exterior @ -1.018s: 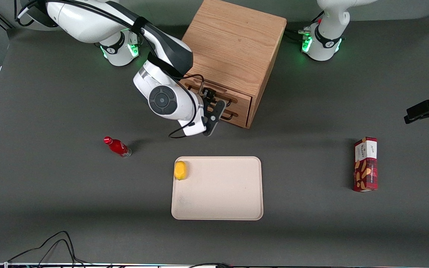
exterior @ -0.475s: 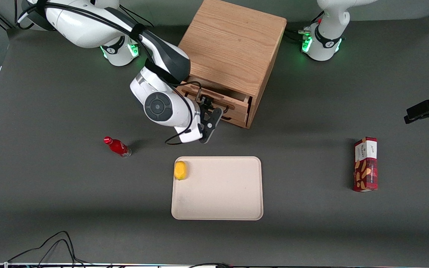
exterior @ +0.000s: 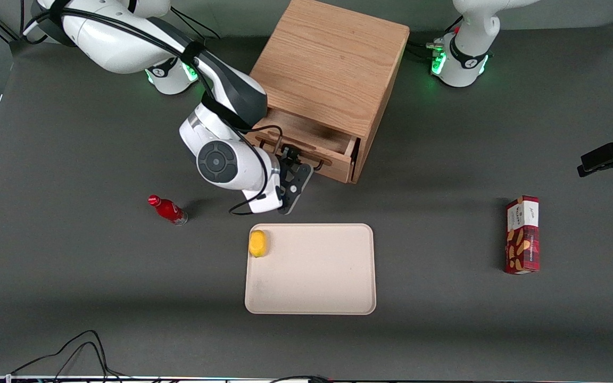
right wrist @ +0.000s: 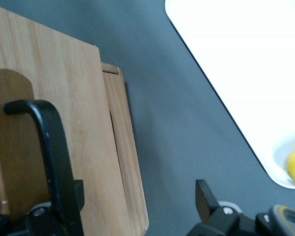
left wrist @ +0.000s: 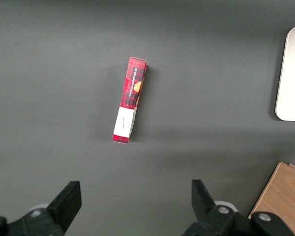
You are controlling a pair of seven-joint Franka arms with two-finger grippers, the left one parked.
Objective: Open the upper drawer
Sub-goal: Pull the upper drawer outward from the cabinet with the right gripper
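A dark grey counter point(exterior: 72, 133) fills the scene, with cables trailing along its edge nearest the front camera. Toward the middle stands a light oak cabinet point(exterior: 333, 69) with a plain grained top.

The black two-finger tool point(exterior: 291, 164) on the white working arm sits at the front of the cabinet, right at the long black metal bar handle point(right wrist: 51, 157) of the light oak upper drawer point(exterior: 312, 142). In the wrist view the bar runs close past one finger point(right wrist: 71, 206), while the other finger point(right wrist: 209, 201) stands well apart over the bare counter. So the fingers look spread, and I cannot tell whether either truly presses on the bar.

The upper drawer is pulled partway out of the cabinet, toward the front camera. Its shallow wooden inside shows as a shadowed strip between the cabinet top and the flat drawer front. The drawer hangs out over the matching lower drawer front point(right wrist: 125, 162).

Nearer the front camera lies a cream rectangular plastic tray point(exterior: 338, 298), and a small yellow lemon-like fruit point(exterior: 257, 243) rests in one corner of it. A small red bottle point(exterior: 168, 209) stands toward the working arm's end of the counter. A red patterned snack box point(exterior: 522, 234) lies flat toward the parked arm's end.
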